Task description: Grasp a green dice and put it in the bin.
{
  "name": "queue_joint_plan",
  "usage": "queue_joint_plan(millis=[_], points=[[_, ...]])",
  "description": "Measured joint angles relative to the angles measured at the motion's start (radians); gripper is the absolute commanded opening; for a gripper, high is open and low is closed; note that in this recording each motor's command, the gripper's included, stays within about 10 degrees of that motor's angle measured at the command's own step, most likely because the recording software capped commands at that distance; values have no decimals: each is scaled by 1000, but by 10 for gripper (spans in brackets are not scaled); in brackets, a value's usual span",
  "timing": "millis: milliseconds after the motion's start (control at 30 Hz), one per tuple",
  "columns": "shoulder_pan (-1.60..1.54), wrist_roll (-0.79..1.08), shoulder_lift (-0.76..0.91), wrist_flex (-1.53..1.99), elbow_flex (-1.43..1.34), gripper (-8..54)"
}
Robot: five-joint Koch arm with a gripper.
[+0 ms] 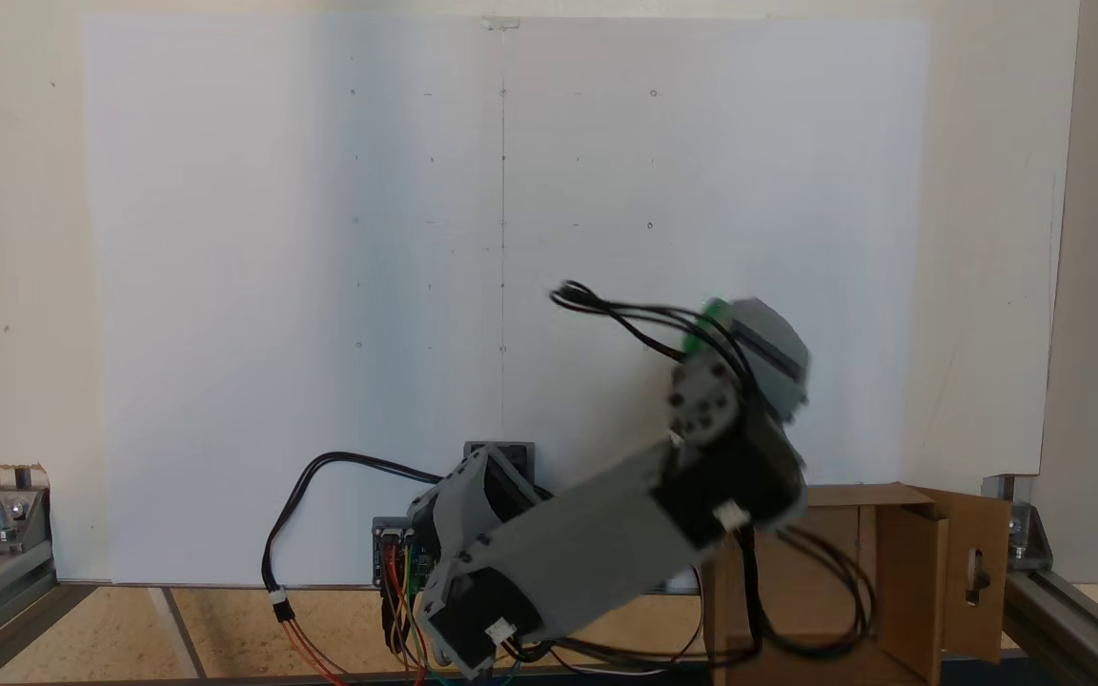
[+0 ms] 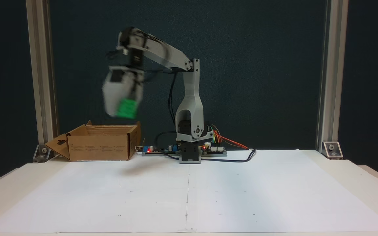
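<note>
- Arm: raised off the white paper sheet [image 2: 189,196], with the upper link reaching from the base toward 10 o'clock in the front-facing fixed view; the wrist hangs downward and is motion-blurred.
- Gripper [image 2: 123,109]: its tip points down, held in the air above the white sheet; in the other fixed view it appears at 2 o'clock from the base [image 1: 716,324], mostly hidden behind the grey wrist housing.
- Jaws: pinching the green dice; blur hides the exact finger outlines.
- Green dice [image 2: 126,109]: held at the gripper tip, well above the table, over the white sheet, in front of the bin's opening in the front-facing view. From the other side only a green sliver [image 1: 709,319] shows beside the cables.
- Bin [image 2: 98,147]: open-topped cardboard box standing at 9 o'clock from the base, a flap with a keyhole cut-out spread outward; seen also in the other fixed view [image 1: 911,572] at 3 o'clock from the base.
</note>
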State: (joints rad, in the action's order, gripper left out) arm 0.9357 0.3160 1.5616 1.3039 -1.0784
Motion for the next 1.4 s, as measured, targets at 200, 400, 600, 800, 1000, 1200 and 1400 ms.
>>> queue_joint_plan(millis=[200, 400, 600, 800, 1000, 1200, 1400], points=[[394, 34, 2, -3, 132, 114], [693, 80, -23, -40, 133, 115], [859, 164, -193, -117, 132, 114], [916, 193, -391, -204, 132, 115], [934, 209, -520, -295, 132, 115], [953, 213, -525, -370, 132, 413], [953, 213, -494, -370, 132, 439]])
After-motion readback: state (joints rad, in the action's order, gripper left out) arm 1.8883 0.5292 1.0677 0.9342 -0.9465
